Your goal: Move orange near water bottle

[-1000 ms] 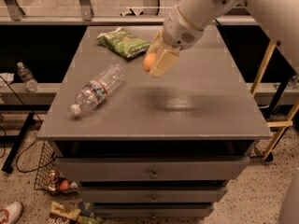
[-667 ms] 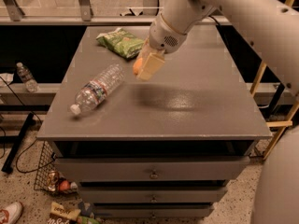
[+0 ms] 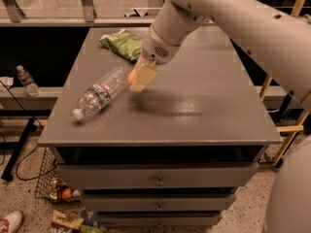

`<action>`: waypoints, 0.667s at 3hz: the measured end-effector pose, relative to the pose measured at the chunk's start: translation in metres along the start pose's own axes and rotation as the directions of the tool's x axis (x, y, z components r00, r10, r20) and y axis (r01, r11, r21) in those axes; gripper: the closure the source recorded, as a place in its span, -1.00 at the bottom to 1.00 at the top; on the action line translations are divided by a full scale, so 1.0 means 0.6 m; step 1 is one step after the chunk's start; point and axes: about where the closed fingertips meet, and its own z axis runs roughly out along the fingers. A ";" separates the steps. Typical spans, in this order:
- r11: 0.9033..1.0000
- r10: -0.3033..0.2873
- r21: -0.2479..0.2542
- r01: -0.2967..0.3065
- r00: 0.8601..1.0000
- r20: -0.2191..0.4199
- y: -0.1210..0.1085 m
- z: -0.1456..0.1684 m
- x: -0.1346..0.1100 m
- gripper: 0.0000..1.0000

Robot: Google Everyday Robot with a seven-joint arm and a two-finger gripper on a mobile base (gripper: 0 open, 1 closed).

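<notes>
The water bottle [image 3: 100, 92] lies on its side on the left part of the grey cabinet top [image 3: 194, 106], its white cap toward the front left. My gripper [image 3: 137, 79] hangs from the white arm just right of the bottle's base, close above the surface. It is shut on the orange [image 3: 131, 75], of which only a small orange patch shows between the pale fingers [image 3: 144, 76]. The orange is right beside the bottle's base.
A green crinkly snack bag [image 3: 122, 43] lies at the back left of the top. A small clear bottle [image 3: 26, 81] stands on a low ledge far left. Drawers sit below the top; a wire basket [image 3: 52, 186] and litter are on the floor.
My gripper has carried the orange leftward and down, from above the middle of the top to right beside the water bottle's base.
</notes>
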 end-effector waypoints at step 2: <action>0.998 0.059 -0.022 -0.058 0.998 0.011 0.010 0.041 -0.009 1.00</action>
